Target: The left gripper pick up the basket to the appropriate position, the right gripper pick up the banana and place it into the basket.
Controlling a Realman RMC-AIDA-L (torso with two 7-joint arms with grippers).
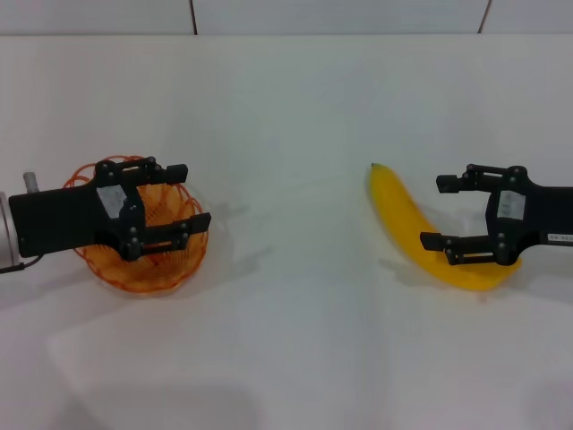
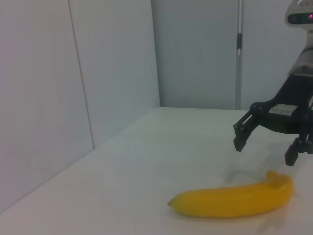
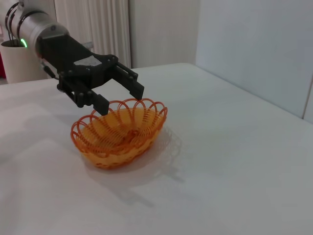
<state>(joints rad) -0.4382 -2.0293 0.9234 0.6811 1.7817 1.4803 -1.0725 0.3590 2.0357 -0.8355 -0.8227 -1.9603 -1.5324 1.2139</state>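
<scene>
Head view has the orange basket (image 1: 143, 264) sitting on the white worktop (image 1: 295, 340) over on the robot's left, with the left end effector (image 1: 195, 195) hanging right above it. Its two black fingers are spread wide, one over the far rim and one over the near side, pointing toward the middle of the worktop. From the right wrist view you can see the basket (image 3: 120, 132) resting flat and the left end effector (image 3: 122, 95) just over its rim with the fingers apart, not gripping any wire as far as I can tell.

Over on the robot's right, the banana (image 1: 421, 233) lies on the worktop, one pointed tip aimed toward the far middle and the body curving back to the right. The right end effector (image 1: 434, 211) is over its thicker end, also spread open. The left wrist view shows the banana (image 2: 234, 199) flat on the surface with the right end effector (image 2: 264, 152) above it, apart from the fruit.
</scene>
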